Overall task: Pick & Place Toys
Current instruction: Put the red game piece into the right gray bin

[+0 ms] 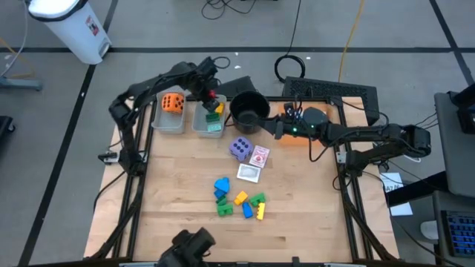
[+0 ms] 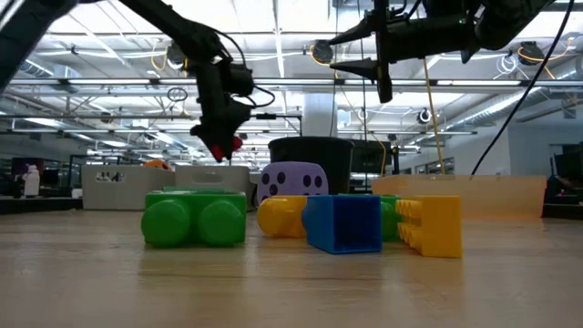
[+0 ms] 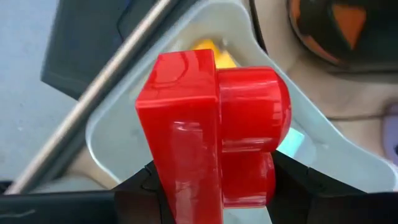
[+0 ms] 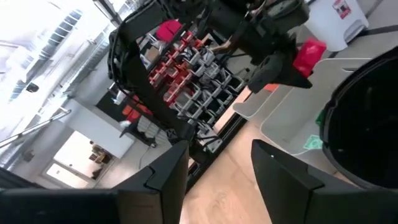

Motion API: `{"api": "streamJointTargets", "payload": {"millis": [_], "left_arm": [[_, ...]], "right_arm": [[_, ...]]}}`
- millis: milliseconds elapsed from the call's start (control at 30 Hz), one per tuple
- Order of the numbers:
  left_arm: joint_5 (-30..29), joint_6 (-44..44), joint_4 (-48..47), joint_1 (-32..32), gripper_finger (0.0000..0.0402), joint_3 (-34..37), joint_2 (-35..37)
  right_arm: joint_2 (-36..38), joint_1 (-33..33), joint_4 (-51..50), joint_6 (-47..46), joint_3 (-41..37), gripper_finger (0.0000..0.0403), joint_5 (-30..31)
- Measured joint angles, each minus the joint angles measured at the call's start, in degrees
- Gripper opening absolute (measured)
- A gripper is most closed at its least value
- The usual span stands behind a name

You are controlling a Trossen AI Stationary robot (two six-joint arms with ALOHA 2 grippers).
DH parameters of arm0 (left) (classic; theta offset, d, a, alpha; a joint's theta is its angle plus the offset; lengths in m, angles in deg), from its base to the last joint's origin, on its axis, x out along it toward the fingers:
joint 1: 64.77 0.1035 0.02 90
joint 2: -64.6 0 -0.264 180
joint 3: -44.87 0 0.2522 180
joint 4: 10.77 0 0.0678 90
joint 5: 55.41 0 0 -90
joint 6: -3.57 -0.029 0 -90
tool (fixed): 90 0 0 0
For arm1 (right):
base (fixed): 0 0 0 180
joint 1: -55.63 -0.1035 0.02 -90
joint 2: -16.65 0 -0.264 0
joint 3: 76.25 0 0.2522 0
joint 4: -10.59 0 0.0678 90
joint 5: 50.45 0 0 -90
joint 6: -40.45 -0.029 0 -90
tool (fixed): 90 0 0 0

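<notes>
Honestly the red block [image 3: 211, 130] fills the left wrist view, hiding most of the grey bin [image 3: 124, 124] under the left gripper [image 3: 211, 193]. Something yellow [image 3: 208, 50] peeks out behind it, can't tell what. Fingertips in view at the bottom.

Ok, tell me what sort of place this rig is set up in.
Probably a large open lab or industrial workspace: ceiling trusses with strip lights run far back, shelving racks stand beyond the table, and cables trail over the grey floor.
</notes>
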Motion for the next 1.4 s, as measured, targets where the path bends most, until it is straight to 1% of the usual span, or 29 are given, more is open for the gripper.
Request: {"api": "streamJointTargets", "payload": {"millis": [233,333,467,567,1067,1400], "left_arm": [[-3.8,-1.0,-5.9,0.0,0.0179,-7.2,-6.9],[-4.1,-0.5,-8.7,0.0,0.0179,-8.2,-9.3],[-3.4,0.4,-9.3,-0.2,0.0179,-8.3,-10.9],[-3.1,1.0,-9.7,-0.5,0.0179,-8.3,-11.6],[-3.0,0.9,-9.8,-0.9,0.0179,-8.3,-15.8],[-3.0,0.7,-9.2,-0.8,0.0181,-8.3,-15.9]], "right_arm": [[0.0,0.8,-2.0,1.1,0.0,0.0169,-0.5],[0.0,1.8,-2.0,1.1,0.0,0.0169,-4.3],[0.0,3.1,-2.4,1.1,0.0,0.0169,-9.1],[0.0,3.9,-2.7,1.1,0.0,0.0169,-10.9],[0.0,5.0,-6.0,1.5,0.0,0.0169,-10.9],[0.0,5.0,-6.4,2.6,0.0,0.0169,-10.9]]}}
